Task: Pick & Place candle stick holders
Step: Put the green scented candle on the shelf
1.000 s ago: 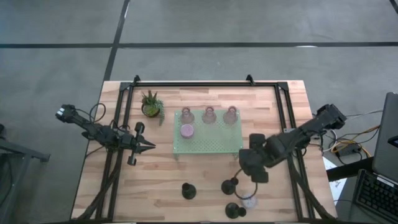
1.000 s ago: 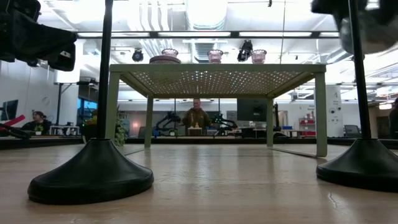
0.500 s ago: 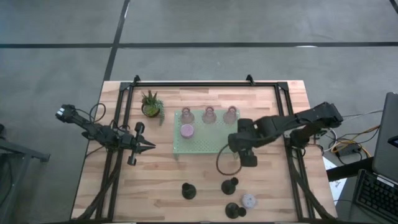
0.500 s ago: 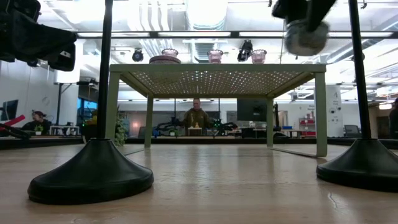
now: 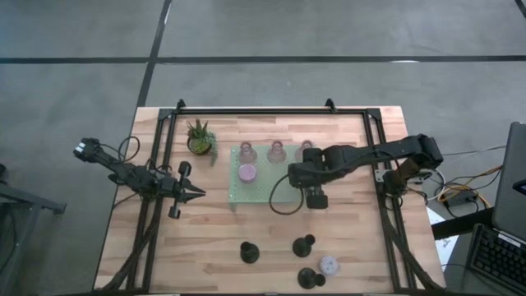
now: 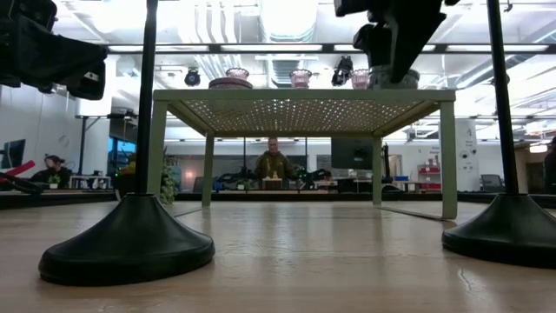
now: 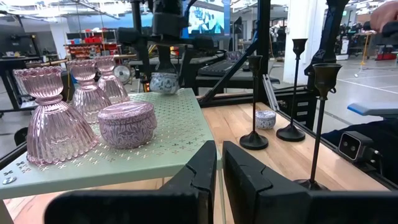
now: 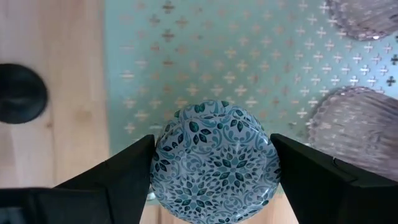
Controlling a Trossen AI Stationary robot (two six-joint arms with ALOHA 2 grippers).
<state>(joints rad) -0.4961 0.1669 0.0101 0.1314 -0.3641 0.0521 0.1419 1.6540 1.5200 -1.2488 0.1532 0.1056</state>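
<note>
— How is the blue-patterned holder (image 8: pixel 214 162) oriented?
— It is held upright, round top upward, pinched in the right claw (image 8: pixel 214 163) above the tray (image 8: pixel 186 56). The left claw (image 7: pixel 217 168) is pressed together.

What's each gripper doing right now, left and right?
Left gripper: shut, empty, waiting beside the green tray.
Right gripper: closed on a blue-patterned round holder, carried over the tray.

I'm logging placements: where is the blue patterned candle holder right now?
The blue patterned holder sits between the right gripper's fingers, over the right part of the green tray, just in front of the row of pink glass holders.
</note>
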